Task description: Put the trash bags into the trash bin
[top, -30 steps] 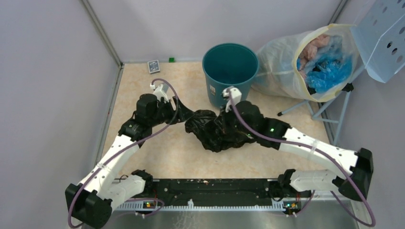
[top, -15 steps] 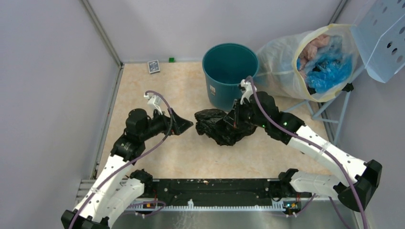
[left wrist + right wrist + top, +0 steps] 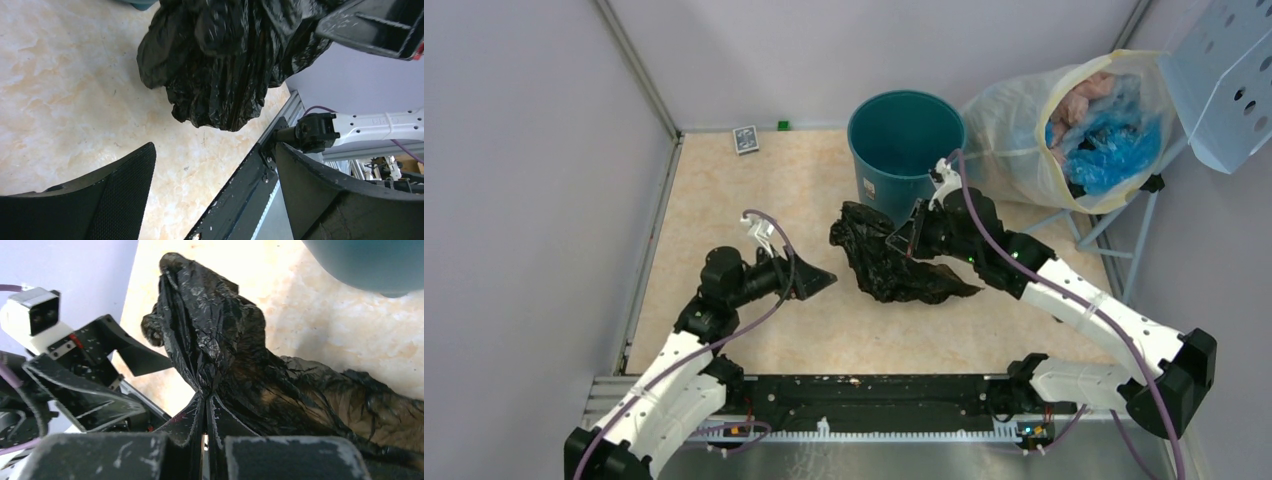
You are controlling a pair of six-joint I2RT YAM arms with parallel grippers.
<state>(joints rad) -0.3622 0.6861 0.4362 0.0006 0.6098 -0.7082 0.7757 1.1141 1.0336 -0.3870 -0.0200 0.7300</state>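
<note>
Over beige tabletop (image 3: 724,200), right claw (image 3: 206,399) pinches black bag (image 3: 889,265), seemingly raised; left claw (image 3: 821,282) gapes.

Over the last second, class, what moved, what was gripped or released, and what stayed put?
The left gripper let go of the black trash bag at its left end and drew back toward its base, jaws now wide open. The right gripper, jaws shut on the bag, lifted it toward the teal trash bin. The bin and the whitish sack stayed put.
</note>
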